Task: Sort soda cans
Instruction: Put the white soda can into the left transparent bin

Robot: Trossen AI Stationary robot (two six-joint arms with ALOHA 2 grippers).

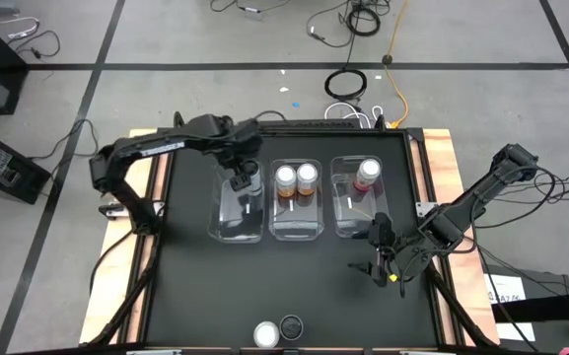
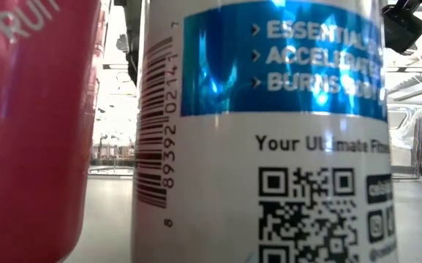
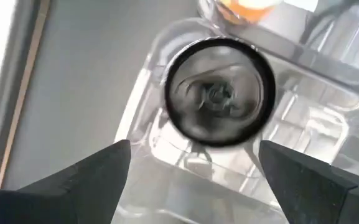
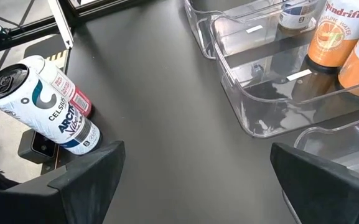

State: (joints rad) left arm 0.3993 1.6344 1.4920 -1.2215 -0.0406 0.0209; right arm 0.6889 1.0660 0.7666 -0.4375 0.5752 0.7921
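3 clear bins sit in a row on the black tabletop [image 1: 195, 286]. The left bin [image 1: 242, 207] holds 1 dark-topped can [image 3: 221, 93], and the left gripper [image 1: 242, 176] hangs right above it with its fingers spread apart, gripping nothing; from the wrist view the can stands upright in the bin between the 2 fingers. The middle bin [image 1: 297, 207] has 2 orange cans [image 1: 296, 178] side by side, so that colour looks finished. The right bin [image 1: 356, 202] holds 1 pink can [image 1: 367, 174].

That leaves 2 cans at the near edge of the tabletop: a white Celsius can [image 4: 42, 106] and a pink can [image 2: 31, 124] touching or nearly touching it, just in front of the low camera. I'd judge the job about two-thirds done, with 1 can due for the left bin and 1 for the right.

The right gripper [image 1: 381, 258] waits over bare tabletop just in front of the right bin, fingers wide apart and empty.

The tabletop is matte black on a wooden frame. Around it is grey tiled floor with cables lying about, including an orange one beyond the far edge.
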